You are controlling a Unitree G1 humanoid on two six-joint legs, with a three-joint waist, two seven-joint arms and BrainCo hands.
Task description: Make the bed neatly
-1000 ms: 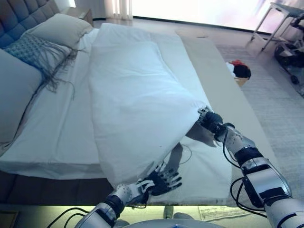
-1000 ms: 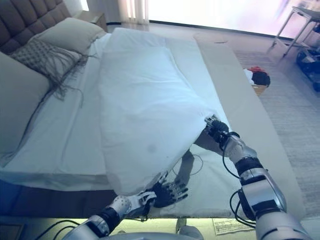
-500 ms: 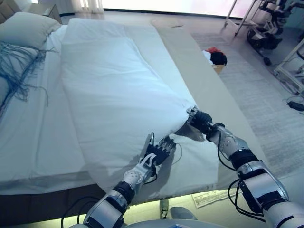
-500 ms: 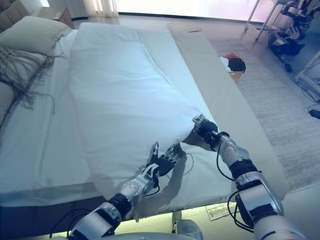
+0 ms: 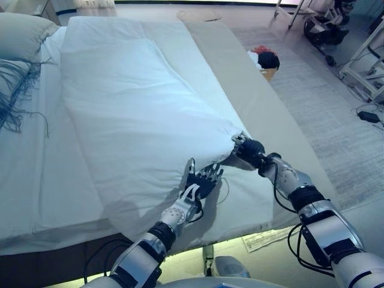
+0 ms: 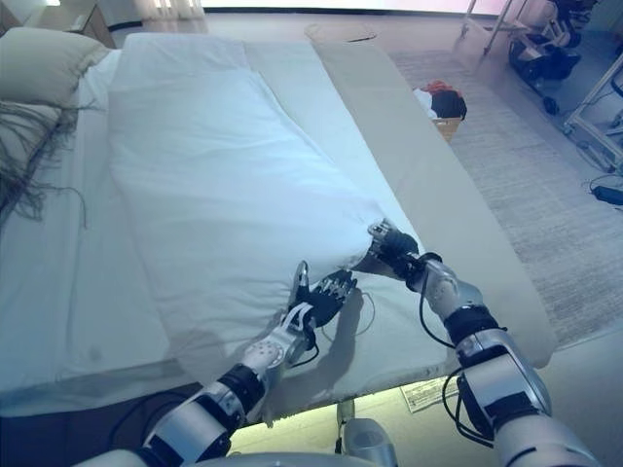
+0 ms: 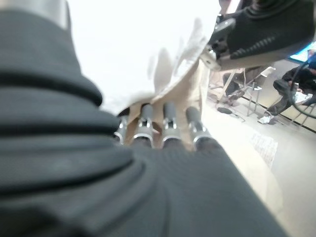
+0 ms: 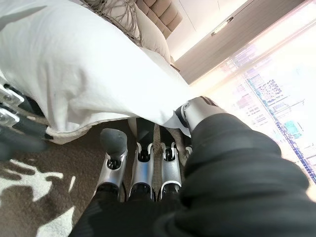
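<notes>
A white duvet (image 5: 132, 108) lies along the bed, spread broad and mostly flat over the white sheet (image 5: 30, 168). My right hand (image 5: 247, 149) is shut on the duvet's near corner; in the right wrist view the cloth (image 8: 98, 74) passes between thumb and fingers (image 8: 143, 163). My left hand (image 5: 201, 181) is open with straight fingers at the duvet's near edge, just left of the right hand. In the left wrist view its fingers (image 7: 168, 123) reach under the white edge (image 7: 148, 49), and the right hand (image 7: 261, 29) shows beyond.
A pillow (image 5: 21, 36) and a fringed throw (image 5: 12, 90) lie at the head of the bed. A beige cover (image 5: 270, 114) runs along the bed's right side. A basket of clothes (image 5: 264, 60) and a sheet of paper (image 5: 264, 240) are on the floor.
The camera has shifted. My left hand has come up from the near side edge of the bed to the duvet's near edge. My right hand keeps hold of the corner.
</notes>
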